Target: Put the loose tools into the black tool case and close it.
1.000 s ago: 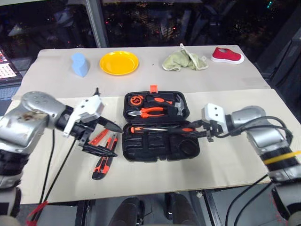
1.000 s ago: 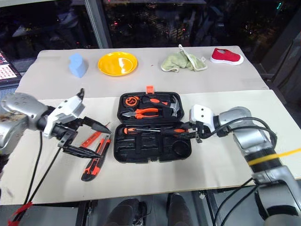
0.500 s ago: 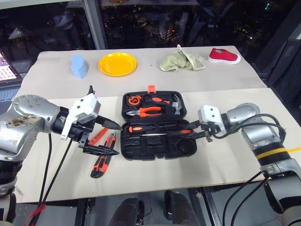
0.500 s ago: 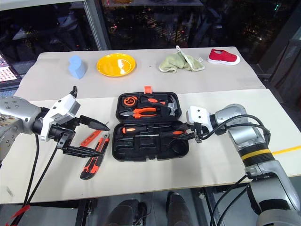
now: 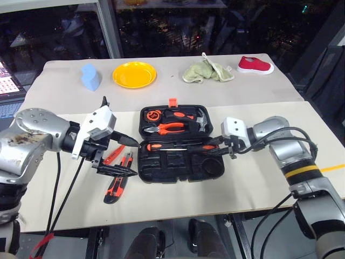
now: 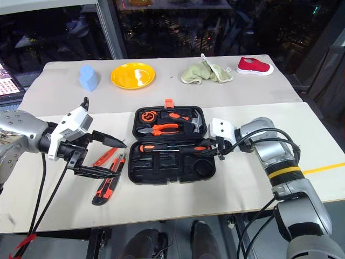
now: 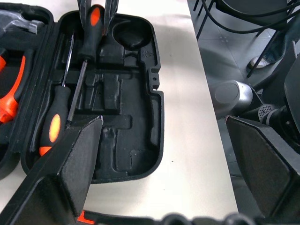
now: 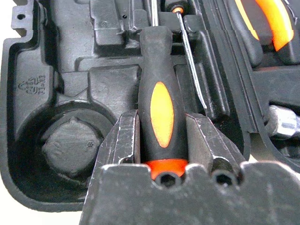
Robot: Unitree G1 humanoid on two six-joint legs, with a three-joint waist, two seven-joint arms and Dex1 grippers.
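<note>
Your right arm has carried its screwdriver (image 8: 161, 110) a little further in over the case (image 5: 183, 171); its fingers (image 8: 125, 140) clamp the handle, shaft running along the case's length above its slot. Your left fingers (image 5: 119, 171), spread wide and empty, hover nearest the knife (image 5: 118, 181) and the tester (image 5: 112, 156) on the table (image 5: 259, 183).

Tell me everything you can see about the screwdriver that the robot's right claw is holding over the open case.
The screwdriver has a thick black handle with an orange oval inlay and an orange butt end, seemingly rubbery plastic, and a thin silvery metal shaft. The right claw is shut on the handle near the butt, one finger on either side. It lies lengthwise in the front half of the black tool case, beside a second screwdriver whose tip points the opposite way. Whether it is fully seated in its recess is unclear.
</note>
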